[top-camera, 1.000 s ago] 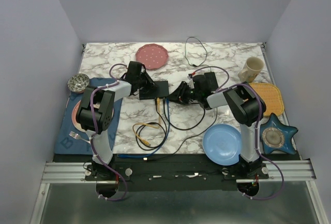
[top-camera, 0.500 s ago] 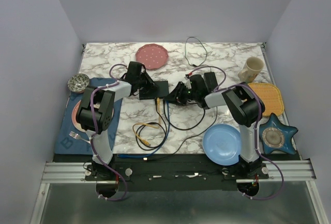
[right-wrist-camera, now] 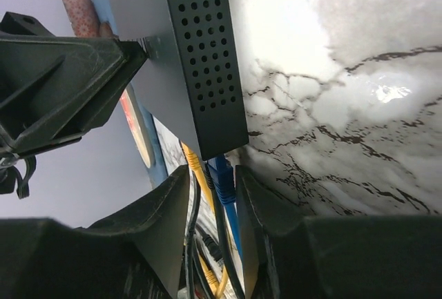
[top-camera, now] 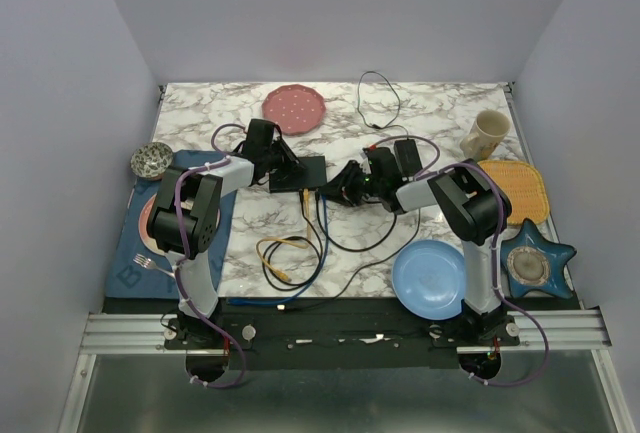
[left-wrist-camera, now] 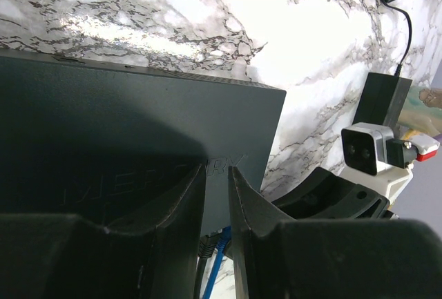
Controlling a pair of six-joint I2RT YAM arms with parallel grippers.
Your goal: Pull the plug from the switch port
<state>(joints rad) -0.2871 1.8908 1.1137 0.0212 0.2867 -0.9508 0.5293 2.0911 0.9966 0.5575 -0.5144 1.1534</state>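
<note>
The switch (top-camera: 299,173) lies flat in the middle of the desk (top-camera: 430,113). My right tool (right-wrist-camera: 210,172) stands around the blue plug (right-wrist-camera: 221,175) and the yellow plug (right-wrist-camera: 194,164), both seated in the switch. Whether it is clenched, I cannot tell. My left tool (left-wrist-camera: 216,172) sits over the switch with its fingers narrowly parted. Whether it grasps, I cannot tell.

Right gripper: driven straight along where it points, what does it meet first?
Likely the blue plug, lying between the right gripper's open jaws at the switch's port edge, yellow plug beside it. The switch body is just behind. Depth is unclear.
</note>
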